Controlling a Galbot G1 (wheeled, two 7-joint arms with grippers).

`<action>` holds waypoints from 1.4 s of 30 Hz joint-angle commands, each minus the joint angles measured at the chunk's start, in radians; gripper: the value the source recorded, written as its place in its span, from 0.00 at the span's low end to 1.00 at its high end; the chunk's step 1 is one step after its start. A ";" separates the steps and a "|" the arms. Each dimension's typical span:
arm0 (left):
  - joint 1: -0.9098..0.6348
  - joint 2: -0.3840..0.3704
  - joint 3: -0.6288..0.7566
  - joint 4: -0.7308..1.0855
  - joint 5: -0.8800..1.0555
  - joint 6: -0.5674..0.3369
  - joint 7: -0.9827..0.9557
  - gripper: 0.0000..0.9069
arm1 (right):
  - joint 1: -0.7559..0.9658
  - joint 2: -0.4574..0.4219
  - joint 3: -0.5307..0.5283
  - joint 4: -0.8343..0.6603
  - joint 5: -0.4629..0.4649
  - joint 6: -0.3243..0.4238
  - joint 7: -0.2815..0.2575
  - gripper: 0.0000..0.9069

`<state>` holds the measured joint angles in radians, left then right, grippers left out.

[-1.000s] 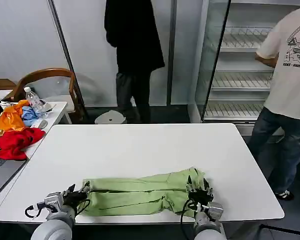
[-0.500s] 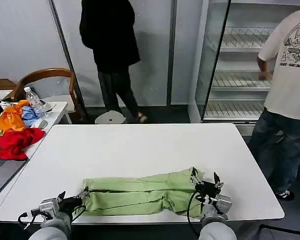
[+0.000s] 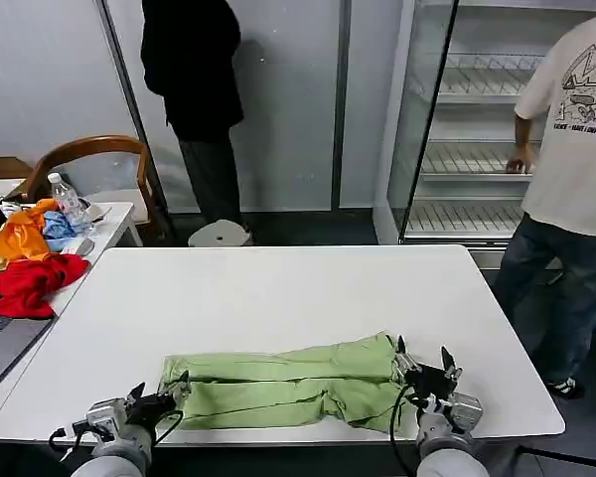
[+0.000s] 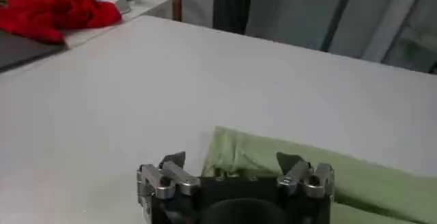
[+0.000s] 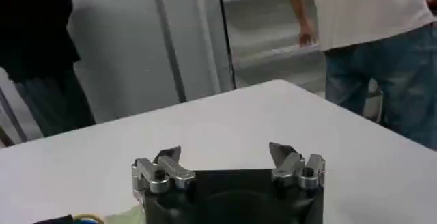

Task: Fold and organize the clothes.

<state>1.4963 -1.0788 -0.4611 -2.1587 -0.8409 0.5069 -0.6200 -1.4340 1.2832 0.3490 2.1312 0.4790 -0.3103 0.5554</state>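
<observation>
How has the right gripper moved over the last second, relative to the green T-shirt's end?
Yes. The right gripper has drawn outward to the robot's right, off the green T-shirt, toward the white table's right edge, fingers open.

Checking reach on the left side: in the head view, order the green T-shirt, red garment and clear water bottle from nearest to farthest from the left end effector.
From the left end effector:
1. Folded light green cotton T-shirt, just to its right on the white table.
2. Crumpled red garment, on the side table at far left.
3. Clear plastic water bottle, behind the red garment.

The light green T-shirt (image 3: 288,388) lies folded into a long crumpled strip along the table's near edge
</observation>
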 commanded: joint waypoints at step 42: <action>-0.034 -0.034 0.053 0.106 -0.019 -0.061 -0.002 1.00 | -0.076 -0.030 0.031 0.067 -0.008 0.000 0.004 1.00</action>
<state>1.4584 -1.1089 -0.4143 -2.0562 -0.8560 0.4438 -0.6139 -1.5100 1.2528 0.3806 2.1987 0.4711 -0.3121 0.5590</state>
